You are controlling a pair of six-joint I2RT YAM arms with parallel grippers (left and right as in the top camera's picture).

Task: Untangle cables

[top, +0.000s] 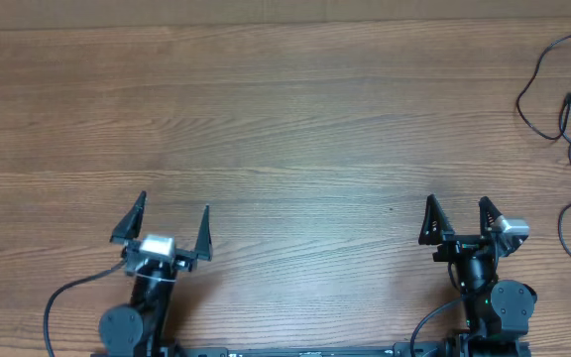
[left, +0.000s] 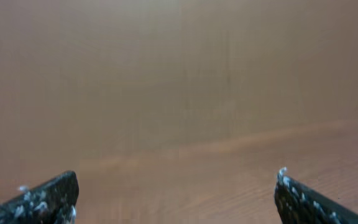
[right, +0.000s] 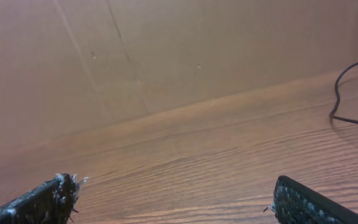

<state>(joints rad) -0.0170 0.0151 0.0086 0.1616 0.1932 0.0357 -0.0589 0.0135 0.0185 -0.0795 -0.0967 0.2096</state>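
Along the far right edge of a brown wood-grain table [top: 285, 119], thin black wiry cables [top: 569, 104] are seen lying in loose loops, partly cut off by the frame. At the near edge, the left gripper [top: 173, 205] and the right gripper [top: 456, 201] are set well apart, each with its two black pointed fingers spread wide and clamped on nothing. The cables are placed ahead of and to the right of the right gripper, untouched by it, and far from the left gripper. From the right wrist view, one cable curve is shown on the wood, right of the fingers [right: 303, 202].
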